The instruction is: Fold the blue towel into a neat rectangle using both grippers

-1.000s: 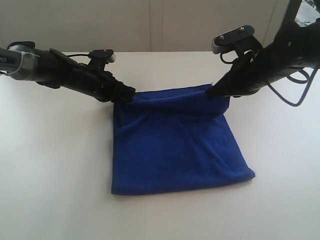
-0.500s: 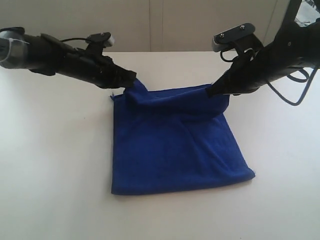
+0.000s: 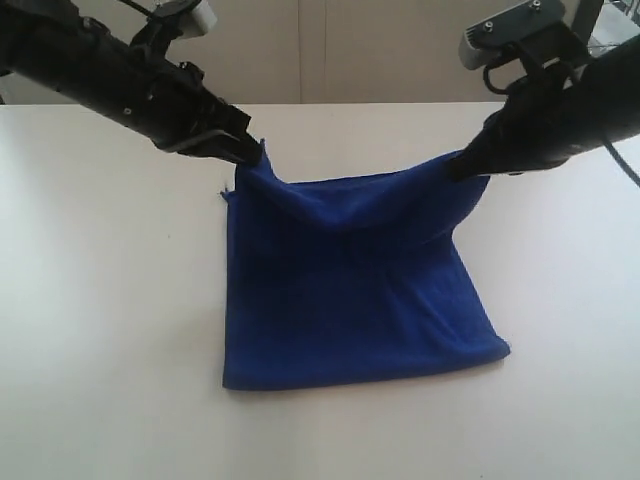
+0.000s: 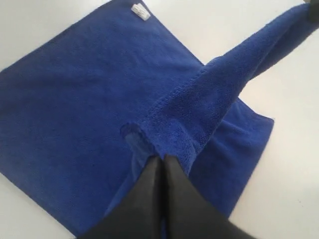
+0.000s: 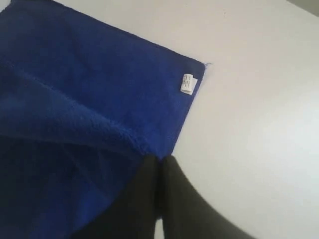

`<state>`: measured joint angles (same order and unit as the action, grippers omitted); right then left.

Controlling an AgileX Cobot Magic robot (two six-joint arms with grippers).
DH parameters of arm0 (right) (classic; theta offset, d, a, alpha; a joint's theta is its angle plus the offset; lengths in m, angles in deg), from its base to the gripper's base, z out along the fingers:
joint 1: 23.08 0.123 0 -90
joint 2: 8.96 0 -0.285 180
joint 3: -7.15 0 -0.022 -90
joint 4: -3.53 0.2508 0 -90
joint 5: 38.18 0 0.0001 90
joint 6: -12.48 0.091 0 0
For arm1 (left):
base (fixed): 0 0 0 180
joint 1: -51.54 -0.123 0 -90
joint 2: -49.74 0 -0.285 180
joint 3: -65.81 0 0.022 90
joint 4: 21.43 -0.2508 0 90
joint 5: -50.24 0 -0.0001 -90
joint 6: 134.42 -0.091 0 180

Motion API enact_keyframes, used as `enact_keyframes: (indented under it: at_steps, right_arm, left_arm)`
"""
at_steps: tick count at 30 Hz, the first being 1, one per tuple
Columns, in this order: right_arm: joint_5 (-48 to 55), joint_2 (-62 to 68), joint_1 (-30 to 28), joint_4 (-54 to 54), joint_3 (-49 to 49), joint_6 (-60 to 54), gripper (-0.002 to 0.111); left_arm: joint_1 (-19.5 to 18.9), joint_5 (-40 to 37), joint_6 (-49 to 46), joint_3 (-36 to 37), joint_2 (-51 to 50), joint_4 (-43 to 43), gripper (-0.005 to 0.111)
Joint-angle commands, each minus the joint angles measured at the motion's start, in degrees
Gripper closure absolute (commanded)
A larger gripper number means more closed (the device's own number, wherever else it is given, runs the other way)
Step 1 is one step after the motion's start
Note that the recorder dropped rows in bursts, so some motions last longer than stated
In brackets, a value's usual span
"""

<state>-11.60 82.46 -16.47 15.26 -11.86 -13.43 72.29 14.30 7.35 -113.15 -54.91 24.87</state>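
Where fingers (image 4: 144, 199) pinch, blue towel (image 3: 350, 290) corners hidden

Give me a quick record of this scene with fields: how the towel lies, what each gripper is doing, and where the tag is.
blue towel: near part flat on the white table; far edge raised, sagging between the two grips
left gripper: shut on the towel's far left corner
right gripper: shut on the towel's far right corner
white tag: at a corner of the flat layer
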Motion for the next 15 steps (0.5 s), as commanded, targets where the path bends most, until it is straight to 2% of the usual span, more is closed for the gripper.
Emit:
enact_keyframes:
  at_steps: [1,9,15]
  right_arm:
    - [0.4,-9.3,-0.4,0.2,-5.8,-1.0,0.108]
    - [8.9,-27.5,-0.4,0.2,-12.1,-1.1,0.108]
    - [13.2,-40.1,-0.4,0.3,-15.3,-1.2,0.108]
  left_arm:
    - [4.6,2.7,0.3,8.3,10.1,0.5,0.107]
    - [15.2,6.8,2.6,19.8,25.4,0.7,0.107]
    - [19.5,7.4,4.9,27.1,35.9,1.8,0.107]
